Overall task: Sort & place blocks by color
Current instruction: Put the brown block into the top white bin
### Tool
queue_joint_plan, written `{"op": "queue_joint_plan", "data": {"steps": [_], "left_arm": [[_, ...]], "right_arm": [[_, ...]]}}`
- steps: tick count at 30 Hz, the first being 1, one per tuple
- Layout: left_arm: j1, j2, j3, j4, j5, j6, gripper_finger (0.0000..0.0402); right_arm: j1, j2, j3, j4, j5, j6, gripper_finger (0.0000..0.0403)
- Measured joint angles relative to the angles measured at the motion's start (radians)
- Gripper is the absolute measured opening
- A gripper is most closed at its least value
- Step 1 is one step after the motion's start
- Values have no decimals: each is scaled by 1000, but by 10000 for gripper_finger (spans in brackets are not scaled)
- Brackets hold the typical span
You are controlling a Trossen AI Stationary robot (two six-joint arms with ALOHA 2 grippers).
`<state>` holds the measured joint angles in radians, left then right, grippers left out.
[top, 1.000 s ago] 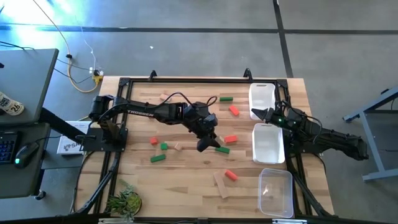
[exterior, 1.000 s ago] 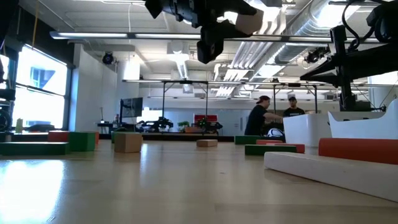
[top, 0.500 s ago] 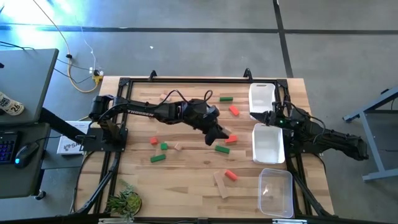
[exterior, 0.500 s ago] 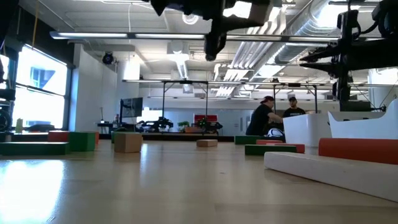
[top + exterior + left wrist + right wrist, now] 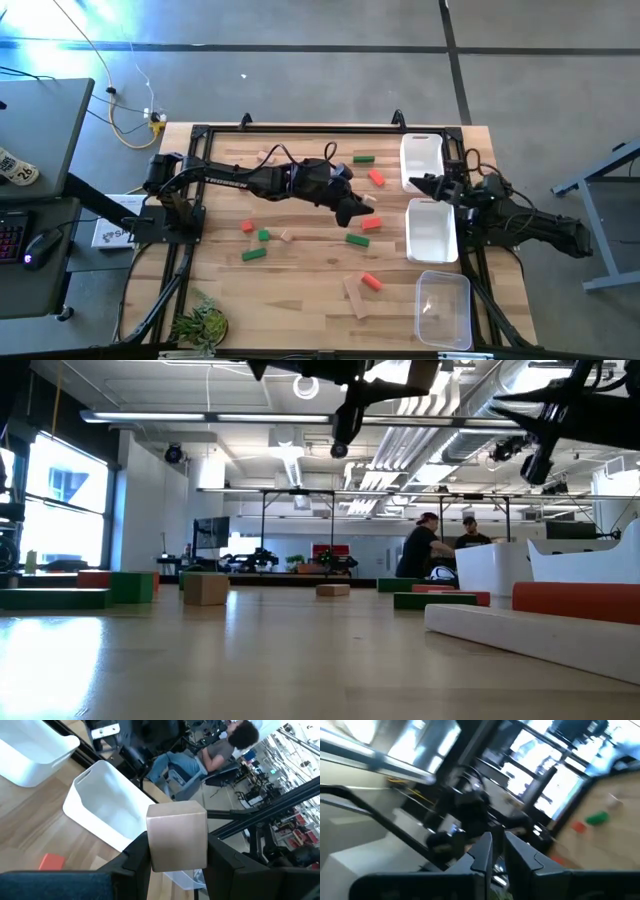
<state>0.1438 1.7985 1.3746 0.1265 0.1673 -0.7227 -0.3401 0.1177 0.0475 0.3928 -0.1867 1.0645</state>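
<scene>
One tan block (image 5: 177, 836) between left pincer (image 5: 175, 862) fingers.

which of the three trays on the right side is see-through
The clear tray, the one nearest the table's front edge in the high view. The other two trays behind it are opaque white; wood grain shows through this one.

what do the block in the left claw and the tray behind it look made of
Tan block in the left claw: probably unpainted wood, matte and smooth, though no grain shows. White tray: likely moulded plastic, with thin walls, rounded corners and a slight sheen.
</scene>
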Motion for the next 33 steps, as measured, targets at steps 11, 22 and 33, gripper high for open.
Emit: {"op": "queue_joint_plan", "data": {"steps": [11,22,33], "left_arm": [[0,0,0,0,0,17,117],[14,0,0,11,42,45,117],[28,0,0,101,113,45,117]], "right_arm": [[0,0,0,84,7,-22,72],[0,1,113,86,10,-81,161],[26,115,208,59,10,-69,170]]}}
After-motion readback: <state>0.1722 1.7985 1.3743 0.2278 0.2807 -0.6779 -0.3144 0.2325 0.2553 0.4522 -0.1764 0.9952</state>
